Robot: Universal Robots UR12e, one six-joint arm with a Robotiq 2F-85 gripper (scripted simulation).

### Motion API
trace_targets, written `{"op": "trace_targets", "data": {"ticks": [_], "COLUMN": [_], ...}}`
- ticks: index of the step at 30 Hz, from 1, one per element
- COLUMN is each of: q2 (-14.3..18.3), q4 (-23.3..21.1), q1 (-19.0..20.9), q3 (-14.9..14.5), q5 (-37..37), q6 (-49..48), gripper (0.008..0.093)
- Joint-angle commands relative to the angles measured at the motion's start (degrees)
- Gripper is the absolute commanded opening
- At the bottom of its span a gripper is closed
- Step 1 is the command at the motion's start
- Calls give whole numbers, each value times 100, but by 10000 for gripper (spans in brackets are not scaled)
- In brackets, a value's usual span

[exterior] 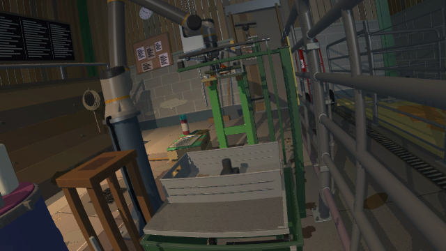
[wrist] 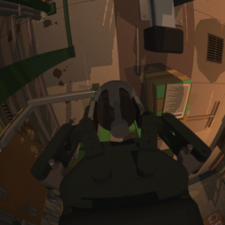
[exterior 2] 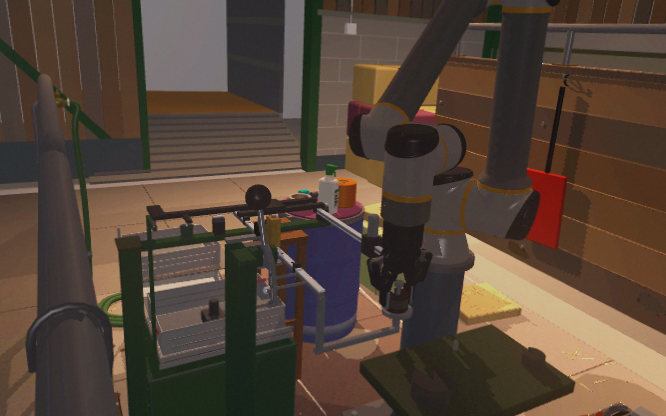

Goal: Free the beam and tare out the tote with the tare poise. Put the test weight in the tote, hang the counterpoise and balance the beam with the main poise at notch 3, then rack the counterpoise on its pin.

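The counterpoise (wrist: 116,109), a dark brown cylinder with a grey stem, is partly hidden between my fingers; my gripper (exterior 2: 398,300) is closed around it at the far end of the scale, just above the grey hanger pan (exterior 2: 397,313) on the bracket arm. From the side camera the gripper is hidden behind the beam (exterior: 223,48). The grey tote (exterior: 226,174) sits on the scale platform (exterior: 219,218), and the dark test weight (exterior: 228,167) stands inside it. The beam (exterior 2: 235,207) with its black ball knob (exterior 2: 258,196) runs along the top of the green frame.
The green scale frame (exterior 2: 240,310) stands left of my gripper, and a dark green stand (exterior 2: 465,375) with a pin lies below. A blue drum (exterior 2: 330,270), a wooden stool (exterior: 101,184) and steel railings (exterior: 348,104) crowd the sides.
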Motion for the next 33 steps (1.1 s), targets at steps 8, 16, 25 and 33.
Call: {"op": "trace_targets", "data": {"ticks": [8,16,25,33], "q2": [1,18,57,109], "q4": [-1,2,8,17], "q1": [4,26,77,142], "q3": [-8,-28,-74,-134], "q5": [-3,-3,-3,-3], "q6": [5,27,78,143], "gripper": [80,80,80,80]}}
